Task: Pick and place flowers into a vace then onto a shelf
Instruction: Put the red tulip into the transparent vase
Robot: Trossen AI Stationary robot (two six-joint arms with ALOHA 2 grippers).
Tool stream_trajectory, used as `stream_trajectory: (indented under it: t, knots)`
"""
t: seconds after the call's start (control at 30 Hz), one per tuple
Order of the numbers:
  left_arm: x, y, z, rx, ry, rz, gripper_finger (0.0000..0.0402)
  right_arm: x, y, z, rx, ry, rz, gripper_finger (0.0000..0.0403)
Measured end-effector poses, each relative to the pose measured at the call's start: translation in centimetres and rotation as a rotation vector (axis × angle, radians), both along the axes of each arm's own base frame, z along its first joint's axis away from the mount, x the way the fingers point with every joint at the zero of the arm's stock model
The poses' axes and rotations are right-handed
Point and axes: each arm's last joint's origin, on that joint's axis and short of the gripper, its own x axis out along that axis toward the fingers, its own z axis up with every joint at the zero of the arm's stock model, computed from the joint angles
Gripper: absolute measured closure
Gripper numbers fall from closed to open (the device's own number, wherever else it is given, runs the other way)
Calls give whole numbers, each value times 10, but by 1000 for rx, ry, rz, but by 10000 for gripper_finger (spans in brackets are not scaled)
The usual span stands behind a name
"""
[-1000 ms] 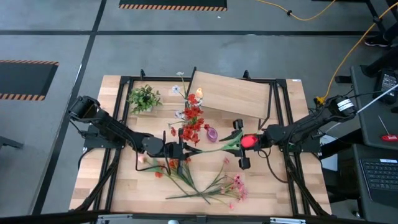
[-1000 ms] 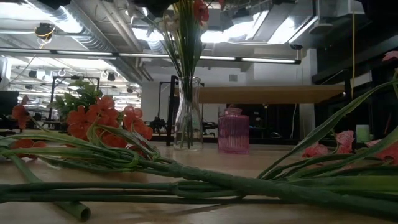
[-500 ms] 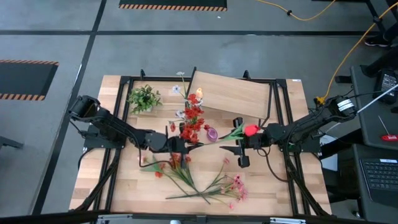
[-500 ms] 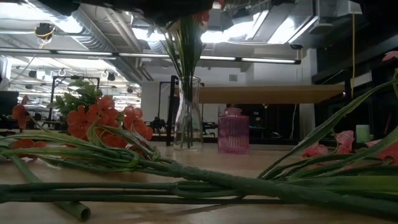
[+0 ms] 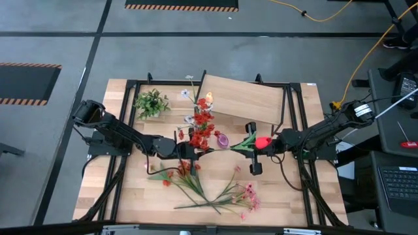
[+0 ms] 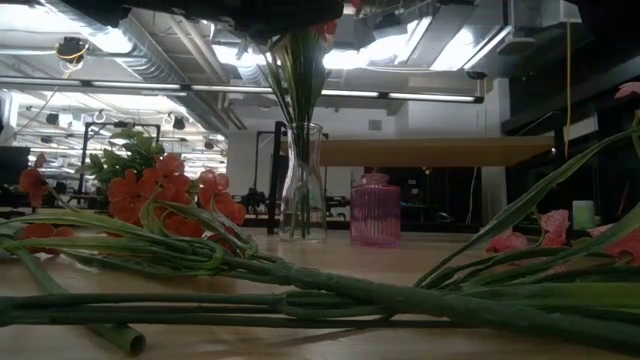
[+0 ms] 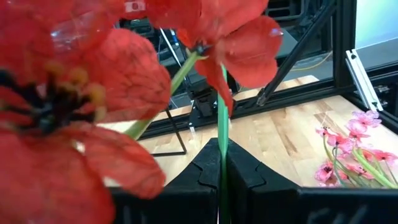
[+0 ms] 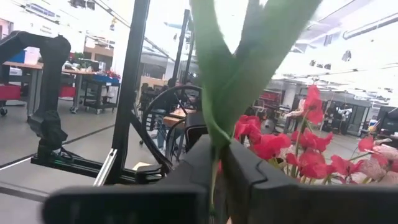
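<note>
Left gripper (image 7: 222, 163) jaws pinching red flower stem (image 7: 222, 118) above vase (image 6: 301, 182). Right gripper (image 8: 217, 163) jaws pinching green stem (image 8: 214, 118) near shelf (image 5: 245, 99).

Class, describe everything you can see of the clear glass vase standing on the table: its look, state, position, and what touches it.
The vase is clear glass, tall and narrow, pinched in above a wider base and flaring slightly at the rim. It stands upright on the light-wood tabletop, just beside a small pink ribbed jar. Several thin green stems stand in it and rise out of its mouth; their red blooms show from above, near the shelf. The vase looks whole, and no water line can be made out.
</note>
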Motion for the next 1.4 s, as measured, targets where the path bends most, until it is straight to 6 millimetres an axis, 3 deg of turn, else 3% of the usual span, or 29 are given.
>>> stream_trajectory:
  t: [0.27,0.5,0.7,0.9,1.17,1.4]
  knots:
    - [-1,-5,0,2,0,-6,391,-1,0,1,-3,-5,-1,397]
    - [-9,-25,0,-19,1,-39,340,-12,-4,13,2,-3,-3,400]
    - [-26,-47,3,-115,36,-42,300,-25,-11,20,33,74,-19,401]
    - [-49,-62,7,-219,121,-69,288,-35,-20,24,38,130,-122,402]
    - [-76,-56,14,-249,166,148,300,-37,-33,28,63,128,-168,403]
    - [-87,-46,14,-253,193,259,302,-18,-47,48,89,245,-242,403]
